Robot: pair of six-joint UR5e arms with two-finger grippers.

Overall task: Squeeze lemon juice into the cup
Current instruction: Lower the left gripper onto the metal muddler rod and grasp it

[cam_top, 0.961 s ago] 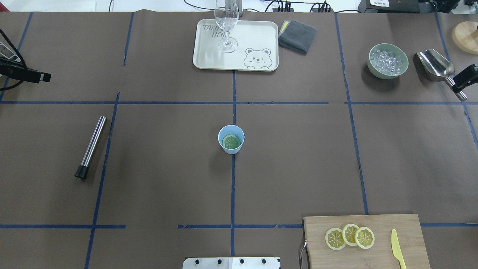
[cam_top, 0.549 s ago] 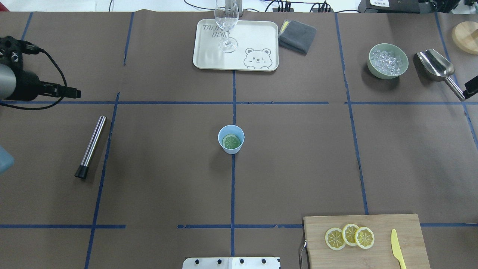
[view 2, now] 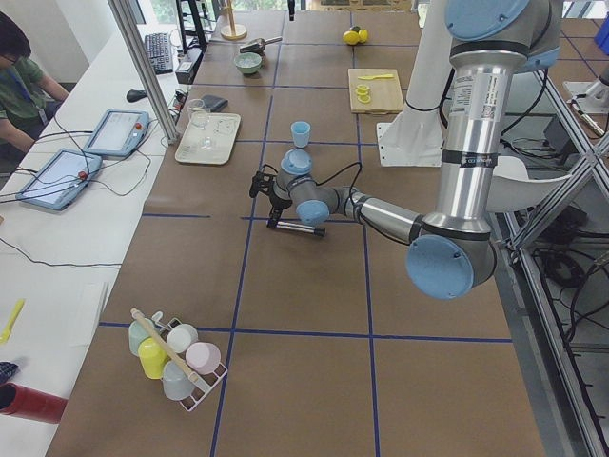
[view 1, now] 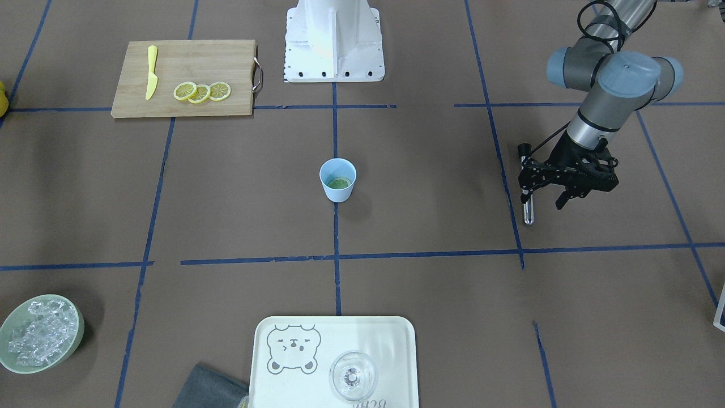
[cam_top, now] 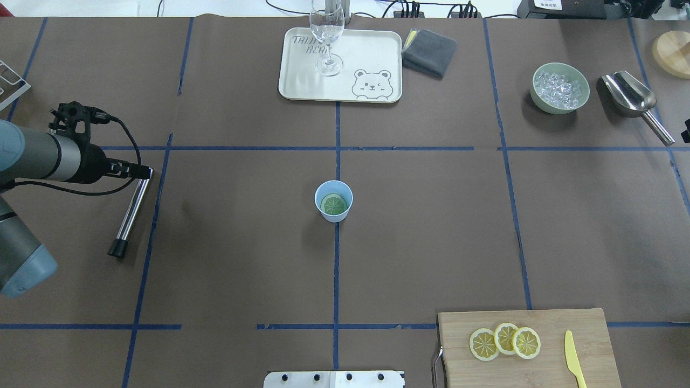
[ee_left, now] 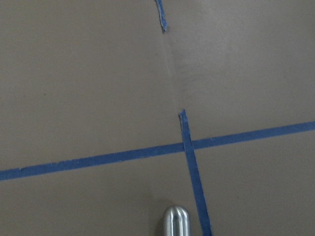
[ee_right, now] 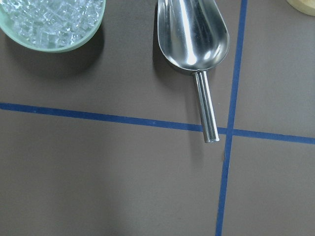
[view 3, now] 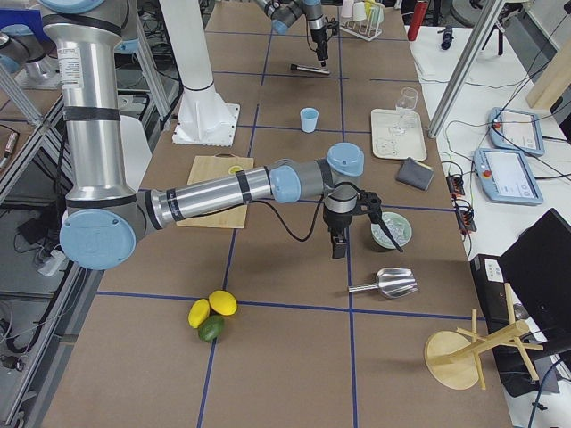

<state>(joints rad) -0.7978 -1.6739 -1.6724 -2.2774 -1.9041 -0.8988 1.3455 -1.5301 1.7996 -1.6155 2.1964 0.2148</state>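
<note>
Cup [cam_top: 333, 201] stands upright at the centre of the table [cam_top: 242, 258], on a blue tape line. A green slice [cam_top: 334, 205] lies flat in its bottom. Lemon slices [cam_top: 505, 340], three and overlapping, lie on the board [cam_top: 485, 372] at the robot's near right, well apart from the cup, with the knife [cam_top: 574, 358] beside them. Left gripper [view 1: 542, 199] hangs over the far end of the muddler [cam_top: 129, 213], which lies on the table well left of the cup (black cap toward the robot). In the front view the jaws are apart with nothing between them; I cannot tell whether a finger touches the steel. Left wrist camera catches only the muddler's rounded tip at its lower edge, plus tape lines. Right gripper [view 3: 337, 242] points down near the bowl [cam_top: 560, 88] of ice and the scoop [cam_top: 630, 92] at the far right; I cannot tell how its jaws stand. Right wrist camera looks down on the bowl's rim and the scoop, whose handle crosses a tape line. Tray [cam_top: 285, 81] at the far edge carries a glass [cam_top: 327, 37], upright. Cloth [cam_top: 429, 52] lies just beside the tray.
</note>
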